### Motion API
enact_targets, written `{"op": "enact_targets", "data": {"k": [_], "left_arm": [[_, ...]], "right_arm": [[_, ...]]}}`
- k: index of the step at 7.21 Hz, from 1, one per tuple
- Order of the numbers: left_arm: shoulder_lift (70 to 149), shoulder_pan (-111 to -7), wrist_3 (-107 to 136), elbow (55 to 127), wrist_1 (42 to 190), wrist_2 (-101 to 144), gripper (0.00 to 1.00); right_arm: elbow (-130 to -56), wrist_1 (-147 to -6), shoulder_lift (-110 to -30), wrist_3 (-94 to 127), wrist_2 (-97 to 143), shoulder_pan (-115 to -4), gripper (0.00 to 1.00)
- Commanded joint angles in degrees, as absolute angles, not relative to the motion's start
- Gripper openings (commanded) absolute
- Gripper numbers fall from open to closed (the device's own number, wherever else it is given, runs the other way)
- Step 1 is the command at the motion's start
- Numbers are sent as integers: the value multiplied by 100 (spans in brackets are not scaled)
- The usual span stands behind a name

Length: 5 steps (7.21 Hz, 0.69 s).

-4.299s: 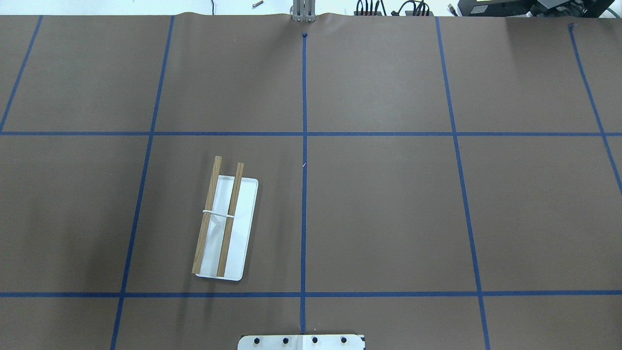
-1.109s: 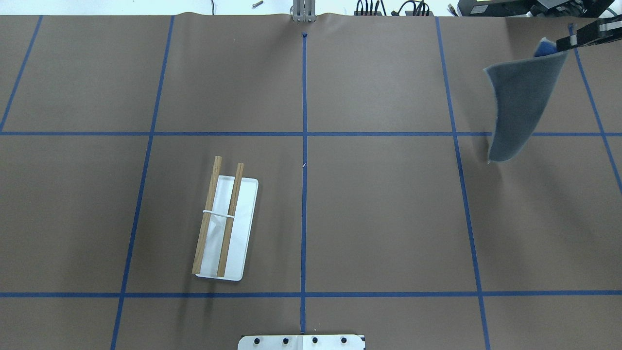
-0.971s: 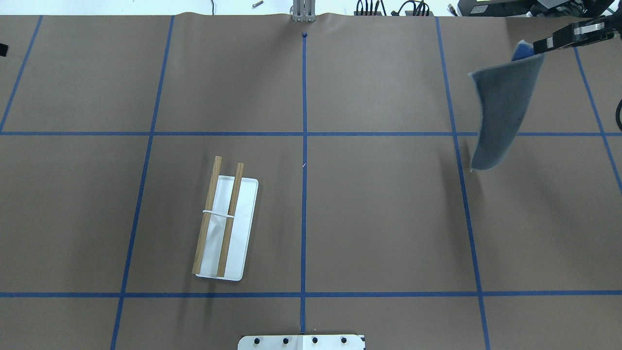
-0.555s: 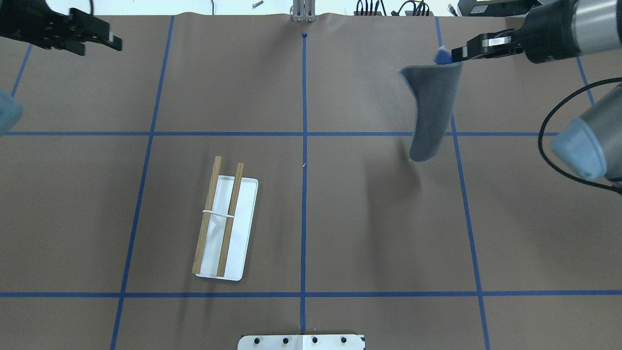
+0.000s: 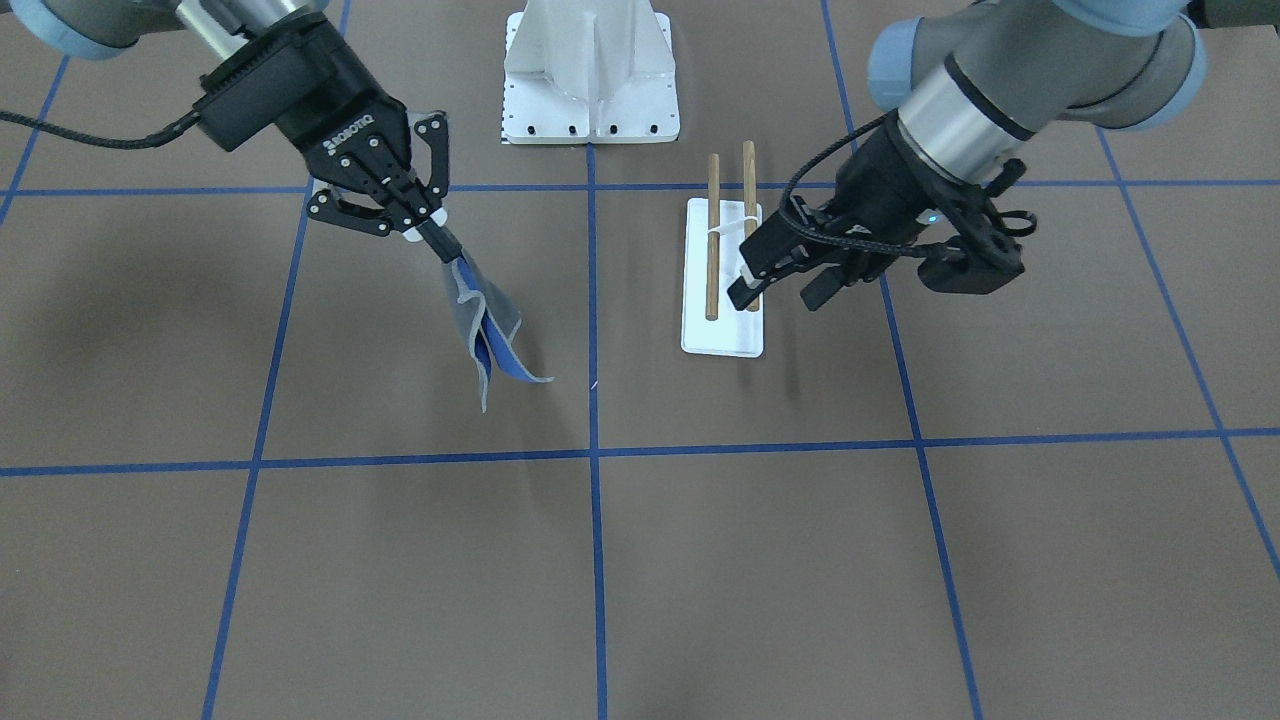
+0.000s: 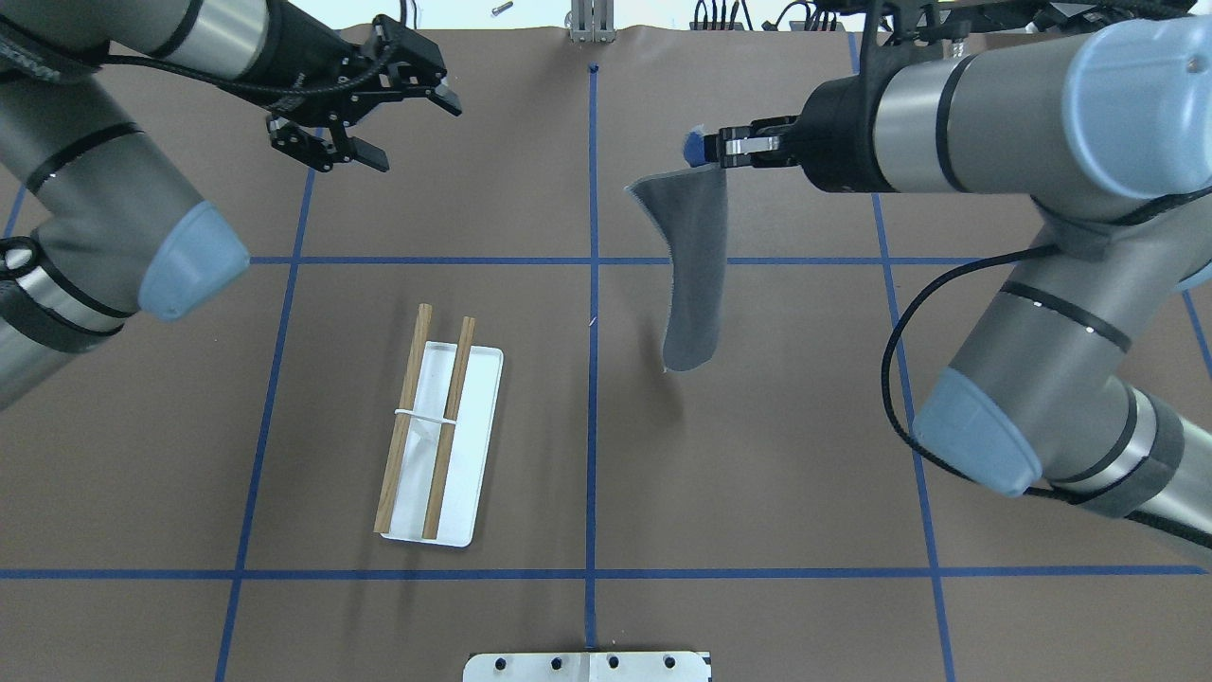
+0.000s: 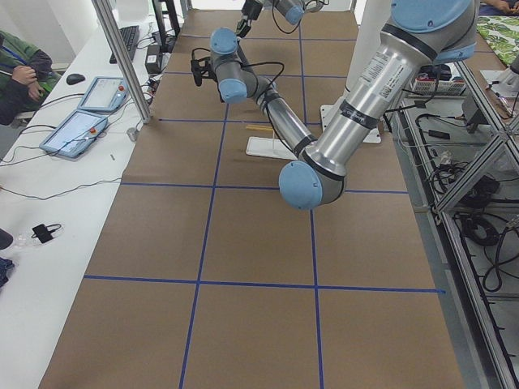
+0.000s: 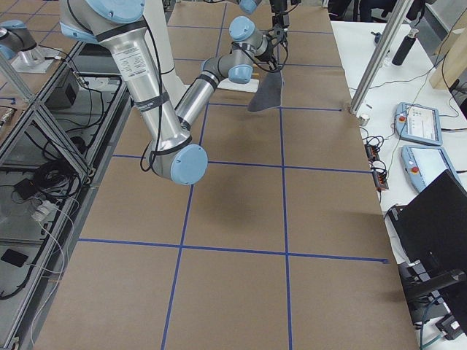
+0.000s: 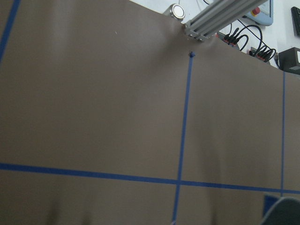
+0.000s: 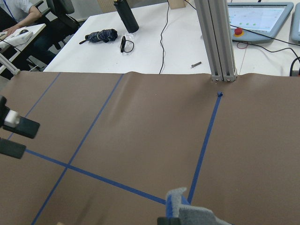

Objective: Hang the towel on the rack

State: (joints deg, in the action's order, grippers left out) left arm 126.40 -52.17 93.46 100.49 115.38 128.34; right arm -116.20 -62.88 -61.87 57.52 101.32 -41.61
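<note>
The rack (image 6: 471, 445) has a flat white base and two brown dowel rails (image 6: 401, 426); it stands left of the table's centre and also shows in the front view (image 5: 722, 320). My right gripper (image 6: 721, 150) is shut on one corner of the towel (image 6: 696, 275), which hangs in the air, grey side out, just right of the centre line. In the front view the towel (image 5: 488, 325) shows its blue side below that gripper (image 5: 440, 243). My left gripper (image 6: 412, 131) is open and empty, in the air beyond the rack's far end; the front view (image 5: 775, 296) shows it too.
The white bolted pedestal (image 5: 590, 70) stands at the robot's edge of the table (image 6: 587, 666). An aluminium post (image 6: 589, 24) stands at the far edge. Blue tape lines grid the brown table. Operators' desks with tablets (image 7: 81, 121) lie beyond it.
Both arms have swung inward. My right gripper has carried the hanging towel left, from the far right corner to near the centre line. My left gripper has moved right from the left edge.
</note>
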Motion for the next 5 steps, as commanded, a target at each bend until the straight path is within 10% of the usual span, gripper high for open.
{"op": "enact_targets", "data": {"k": [1, 5], "left_arm": [[12884, -4687, 10193, 10002, 11522, 12403, 98], [13227, -4245, 10960, 9984, 11540, 11874, 98]], "right_arm": [[-11672, -6416, -5916, 5696, 9127, -3483, 0], [-11663, -6583, -5643, 5599, 8166, -2761, 0]]}}
